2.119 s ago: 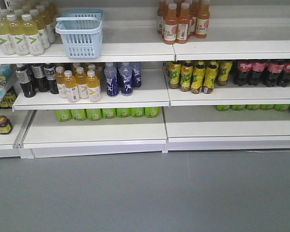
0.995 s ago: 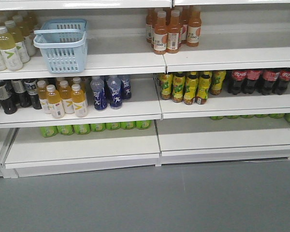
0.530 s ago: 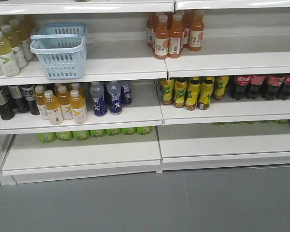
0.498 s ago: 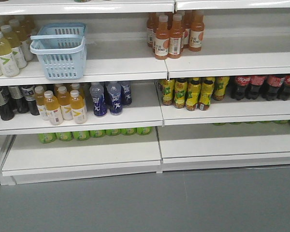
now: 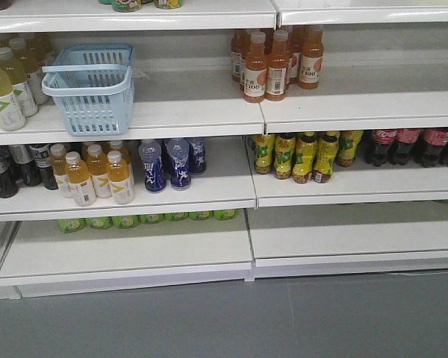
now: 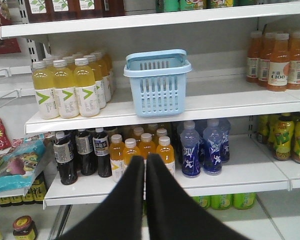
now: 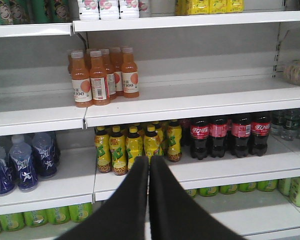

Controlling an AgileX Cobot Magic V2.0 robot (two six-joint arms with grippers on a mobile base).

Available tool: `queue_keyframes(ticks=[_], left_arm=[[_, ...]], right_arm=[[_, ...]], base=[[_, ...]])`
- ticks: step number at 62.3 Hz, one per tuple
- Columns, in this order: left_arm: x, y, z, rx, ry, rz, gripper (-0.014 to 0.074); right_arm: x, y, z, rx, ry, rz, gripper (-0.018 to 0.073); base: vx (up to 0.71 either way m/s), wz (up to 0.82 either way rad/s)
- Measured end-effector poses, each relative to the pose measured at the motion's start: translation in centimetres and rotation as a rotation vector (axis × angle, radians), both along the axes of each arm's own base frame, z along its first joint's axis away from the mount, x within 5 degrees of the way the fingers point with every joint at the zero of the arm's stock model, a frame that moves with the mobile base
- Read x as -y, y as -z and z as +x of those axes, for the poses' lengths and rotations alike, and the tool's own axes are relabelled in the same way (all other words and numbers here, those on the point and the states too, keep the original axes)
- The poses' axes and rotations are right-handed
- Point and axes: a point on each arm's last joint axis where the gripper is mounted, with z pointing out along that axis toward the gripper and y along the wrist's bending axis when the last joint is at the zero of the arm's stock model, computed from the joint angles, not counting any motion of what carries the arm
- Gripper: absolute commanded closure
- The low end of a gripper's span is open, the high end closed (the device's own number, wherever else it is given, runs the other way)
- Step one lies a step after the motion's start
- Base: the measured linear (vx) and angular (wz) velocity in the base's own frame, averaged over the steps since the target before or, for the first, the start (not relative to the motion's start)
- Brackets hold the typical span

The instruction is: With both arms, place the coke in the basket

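Since half a second ago the front view has shifted: the shelving sits lower in frame, the underside goods of the top shelf now show, and the coke bottles (image 5: 417, 145) have slid toward the right edge, the last one cut off by it.

Observed now:

- My left gripper (image 6: 145, 162) has its fingers pressed together with nothing between them. It points at the left bay and hangs clear of the shelves.
- My right gripper (image 7: 148, 161) is likewise pressed together and empty, pointing at the right bay.
- The basket (image 5: 89, 89) stands upright on the upper shelf (image 5: 209, 112) of the left bay. It is just beside the pear drink bottles (image 6: 65, 87) and well apart from the orange-brown juice bottles (image 5: 272, 63).
- The coke bottles stand in a row on the shelf below, in the right bay, just beside the yellow-green labelled bottles (image 5: 302, 156). The right wrist view shows four of them, upright, red labels facing out.
- The coke and the basket are well apart, on different shelves and in different bays.
- Blue bottles (image 5: 172, 162) stand below the basket.
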Motion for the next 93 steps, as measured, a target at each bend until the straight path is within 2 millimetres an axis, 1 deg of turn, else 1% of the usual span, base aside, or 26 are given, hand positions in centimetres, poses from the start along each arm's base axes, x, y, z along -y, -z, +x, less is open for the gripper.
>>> queue_keyframes(ticks=[93], left_arm=[[0.00, 0.00, 0.00, 0.000, 0.000, 0.000, 0.0601]], right_arm=[[0.00, 0.00, 0.00, 0.000, 0.000, 0.000, 0.0569]], base=[[0.09, 0.01]])
